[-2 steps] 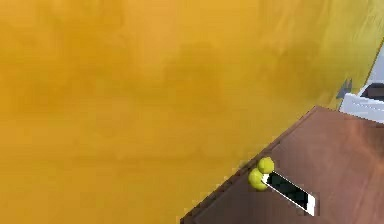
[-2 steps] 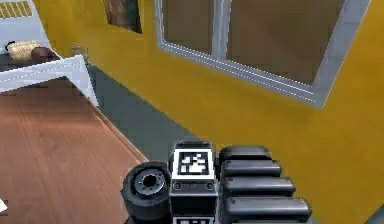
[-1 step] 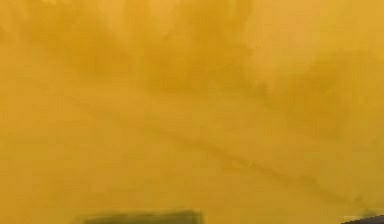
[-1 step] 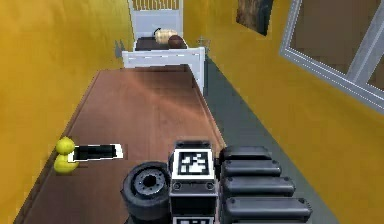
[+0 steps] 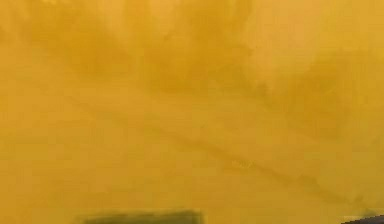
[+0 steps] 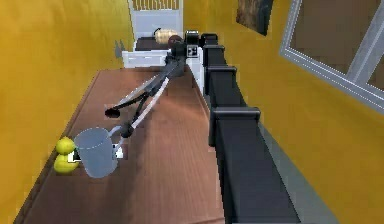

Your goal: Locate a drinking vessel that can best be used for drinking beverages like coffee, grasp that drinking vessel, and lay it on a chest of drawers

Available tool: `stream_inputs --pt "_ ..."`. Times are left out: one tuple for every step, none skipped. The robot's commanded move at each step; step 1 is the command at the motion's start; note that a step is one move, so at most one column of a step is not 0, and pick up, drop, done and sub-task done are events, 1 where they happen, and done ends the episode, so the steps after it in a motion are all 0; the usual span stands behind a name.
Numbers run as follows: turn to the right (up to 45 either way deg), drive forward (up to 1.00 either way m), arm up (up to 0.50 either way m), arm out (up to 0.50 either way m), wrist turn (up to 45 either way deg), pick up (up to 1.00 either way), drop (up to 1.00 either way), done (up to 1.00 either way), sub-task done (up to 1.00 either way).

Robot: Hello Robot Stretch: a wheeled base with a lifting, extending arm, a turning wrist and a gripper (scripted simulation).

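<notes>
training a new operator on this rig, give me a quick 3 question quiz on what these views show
1. True or false: in the arm side view, two yellow round things lie just left of the grey mug.
2. Pick one: the wall in the forward view is A) white B) yellow C) blue.
3. Short answer: the gripper reaches toward the mug above a brown top. Do the pictures settle whether it holds the mug?

Key: 1 true; 2 B; 3 no, it cannot be told.
</notes>
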Motion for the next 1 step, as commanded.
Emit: stream_inputs --pt "0.0 0.0 0.0 0.0 45.0 0.0 0.0 0.0 0.0"
